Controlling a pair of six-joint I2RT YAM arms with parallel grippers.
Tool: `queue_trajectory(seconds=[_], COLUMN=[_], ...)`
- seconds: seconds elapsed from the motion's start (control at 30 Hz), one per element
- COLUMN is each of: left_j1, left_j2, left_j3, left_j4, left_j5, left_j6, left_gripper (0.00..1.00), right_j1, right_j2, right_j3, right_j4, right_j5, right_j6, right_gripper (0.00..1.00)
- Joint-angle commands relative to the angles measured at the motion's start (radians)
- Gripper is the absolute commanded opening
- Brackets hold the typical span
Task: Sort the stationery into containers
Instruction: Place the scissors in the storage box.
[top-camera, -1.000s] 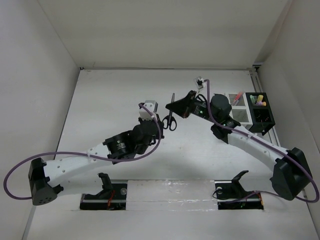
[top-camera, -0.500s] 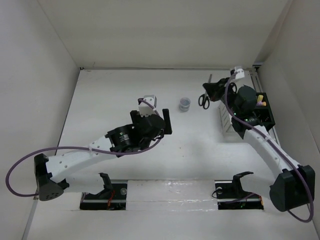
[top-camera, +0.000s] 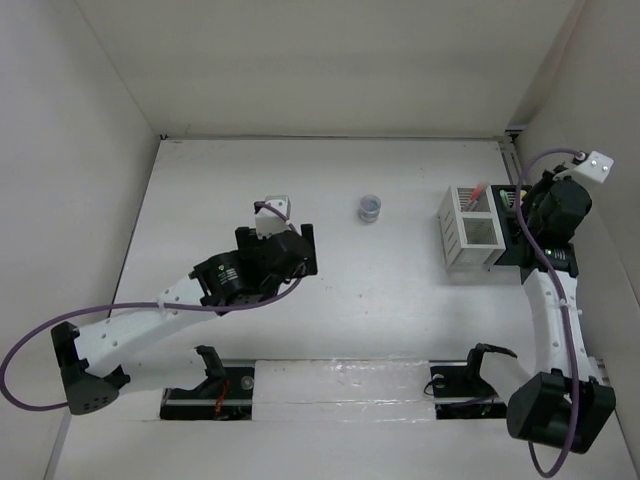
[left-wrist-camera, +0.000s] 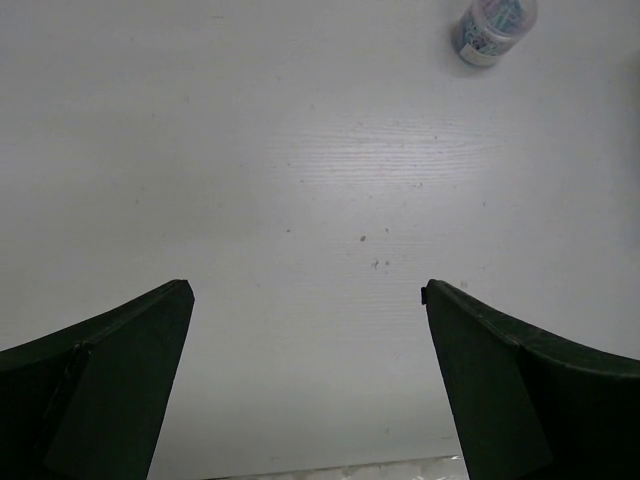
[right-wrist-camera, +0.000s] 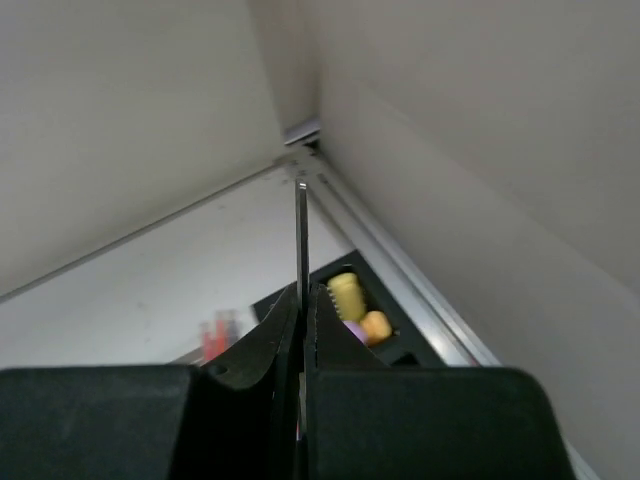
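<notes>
White table (top-camera: 400, 300): you are working both arms over it.

Right gripper (right-wrist-camera: 303, 300): it is clenching the black-handled scissors (right-wrist-camera: 301, 235). Only the thin closed blades are showing, standing straight out beyond the fingertips. The handles are hidden below the grip.

Black square mesh box (right-wrist-camera: 405, 345): it is sitting just below and ahead of the right fingertips. The white square mesh box (top-camera: 455, 235) is touching it on the side away from the wall.

Left gripper (left-wrist-camera: 306, 288): it is hanging released, fingers (left-wrist-camera: 120, 350) spread wide over bare table and holding nothing.

In the black box, ahead of the blade, chunky yellow (right-wrist-camera: 345, 292), orange (right-wrist-camera: 375, 325) and purple (right-wrist-camera: 352, 330) highlighters are standing on end. Thin orange-red pens (right-wrist-camera: 218, 335) are showing to the left of the right gripper, in the white box by the top view.

Small clear round tub with coloured bits inside: it is standing well ahead of the left gripper and off to its right, apart from everything.

Handling, as judgement:
- Scissors are stiff, fairly light and smooth on the metal, so they could pivot in a two-finger pinch. Grip near the pivot or handle loops rather than the blade tips.
- Lowering them handles-first into a free compartment looks like the step in hand. The handles could catch in the mesh or knock a highlighter.
- The tub is light and apt to tip over. Take it squarely over its width.
</notes>
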Motion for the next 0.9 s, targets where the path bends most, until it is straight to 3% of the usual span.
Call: queue_trajectory(seconds=[0.0,0.17,0.33,0.6,0.87], left_j1=[0.001,0.001,0.001,0.001,0.001], left_j2=[-0.051,-0.062,-0.111,-0.149,-0.194], left_j3=[-0.082,-0.082,-0.091,-0.091,-0.1], left_j4=[-0.013,-0.056,-0.036,-0.036,-0.004], left_j5=[-0.021,-0.068,-0.056,-0.056,-0.025], left_j6=[0.024,-0.017,-0.006,-0.006,0.018], left_gripper=[1.0,1.0,1.0,1.0,1.0], right_j1=[-0.067,-0.089,-0.158,-0.169,-0.178], right_j2=[0.022,0.052,0.085,0.142,0.173], right_j3=[0.019,-0.004,-0.053,-0.099,-0.119], right_j4=[-0.007,0.043,0.129,0.225,0.264], right_j5=[0.077,0.183,0.091,0.0,0.045], right_j6=[0.027,0.062,0.062,-0.007,-0.027], right_gripper=[0.0,0.0,0.0,0.0,0.0])
